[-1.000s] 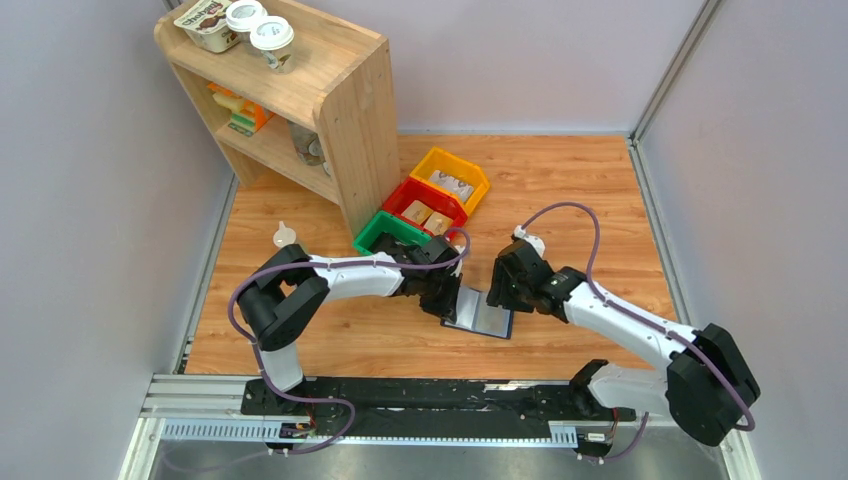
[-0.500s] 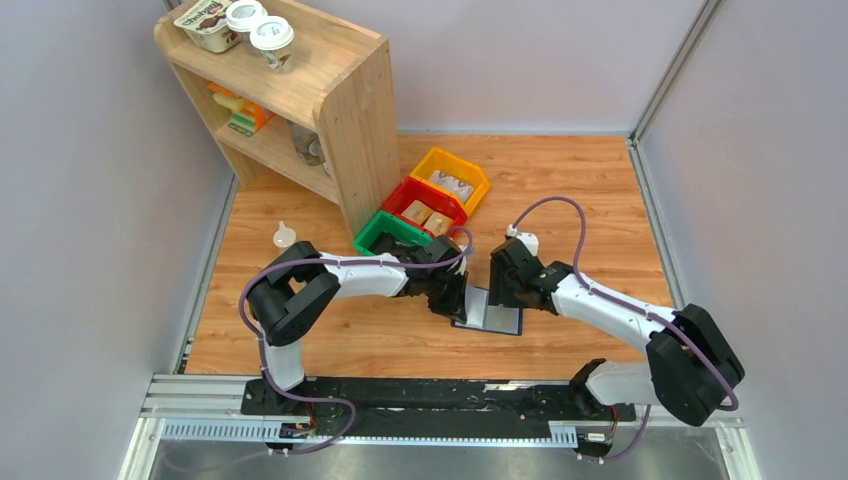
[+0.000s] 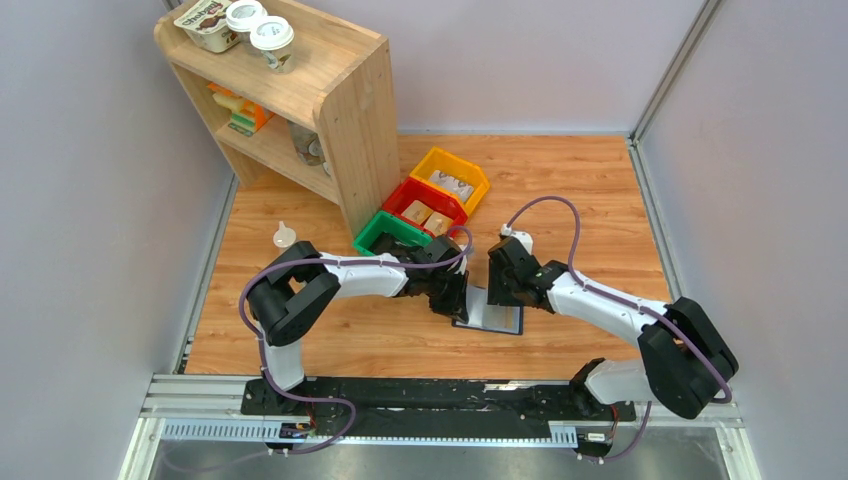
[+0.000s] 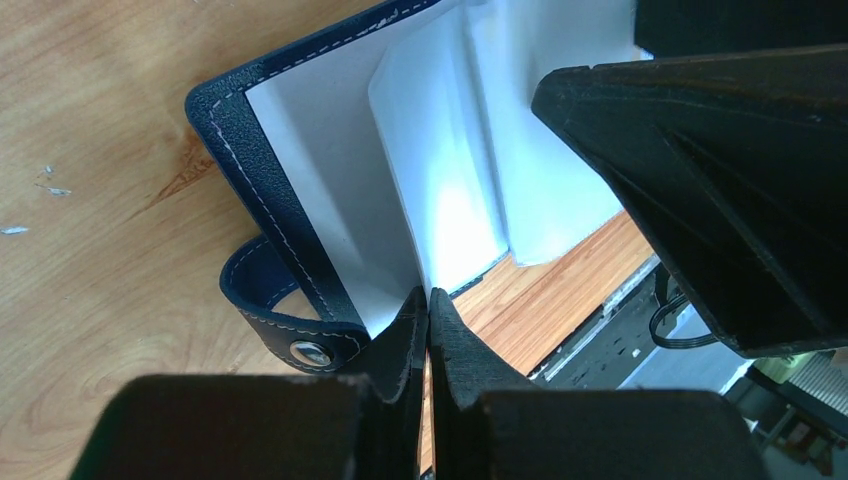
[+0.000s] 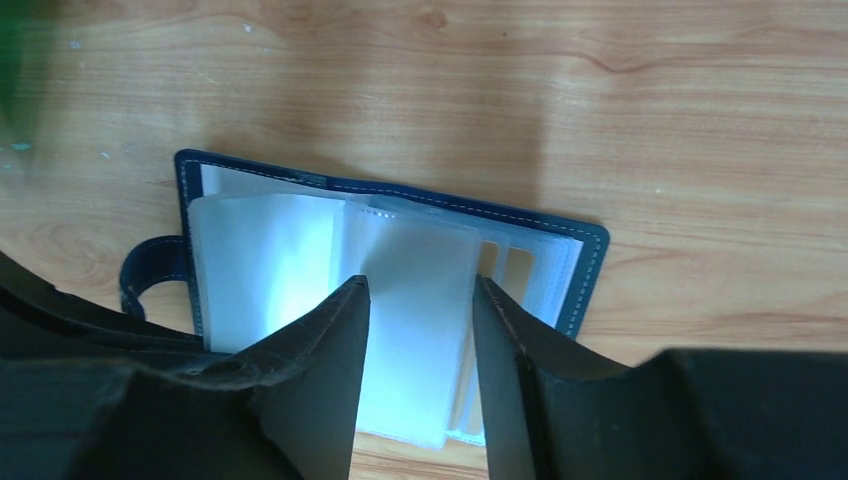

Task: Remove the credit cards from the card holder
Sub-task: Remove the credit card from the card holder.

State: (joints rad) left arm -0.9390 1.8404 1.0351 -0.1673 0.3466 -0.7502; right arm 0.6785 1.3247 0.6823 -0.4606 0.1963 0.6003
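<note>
Card holder [image 3: 497,318] lay open on the desk [image 3: 560,190] between the two arms, near the green bin [image 3: 385,232], its clear sleeves [image 5: 270,260] fanned upward. The left gripper [image 4: 428,318] was pressed together at the holder's strap-side edge, apparently pinching the base of a sleeve to steady it. The right gripper [image 5: 420,320] hung spread over the pages, one finger on either side of a sleeve and gripping nothing. The credit cards [image 5: 505,265] showed only as tan strips tucked under the sleeves at the far side, so none was out yet. The step in hand looked like paging through to reach a card. Next, the right gripper would probably need to shift toward those tan edges and close on one while the left held firm. Compared with a second earlier, the right arm had drawn in closer and the card holder sat slightly further right.
</note>
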